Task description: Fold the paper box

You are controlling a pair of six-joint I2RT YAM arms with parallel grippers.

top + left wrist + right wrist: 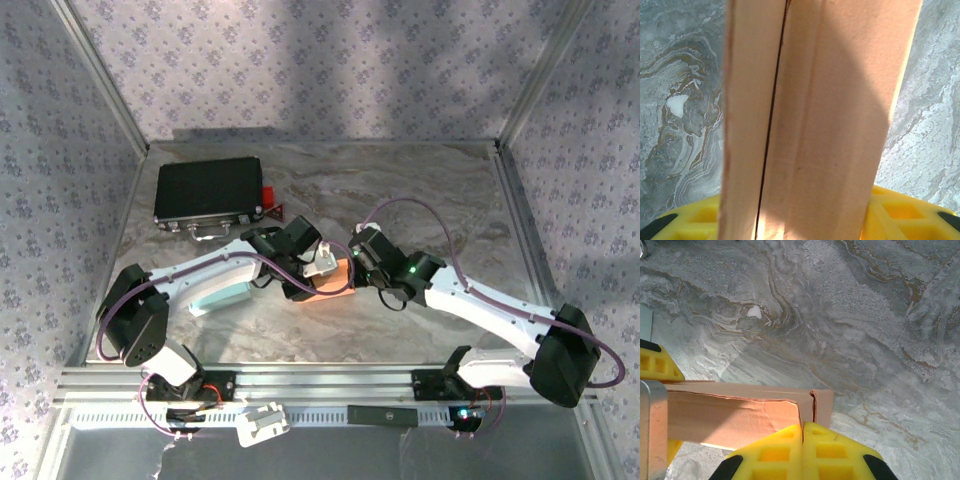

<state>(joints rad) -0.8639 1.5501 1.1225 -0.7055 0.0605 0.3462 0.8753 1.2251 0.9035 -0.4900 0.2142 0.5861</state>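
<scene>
The tan cardboard paper box (pixel 332 284) lies central on the grey marbled worktop (pixel 430 190). The left gripper (pixel 795 225) has its jaws grasping the box from 9 o'clock, while the right gripper (pixel 802 432) has its jaws clenched together at the box's 3 o'clock corner. A black rectangular case (pixel 208 190) sits toward 10 o'clock.

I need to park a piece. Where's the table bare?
Widest bare marble is far right, between the black case and the right frame rail. A narrower strip runs along the near edge, between the two arms. The centre is crowded: left claw and right claw meet at the paper box, and a pale flat piece lies under the left arm.
</scene>
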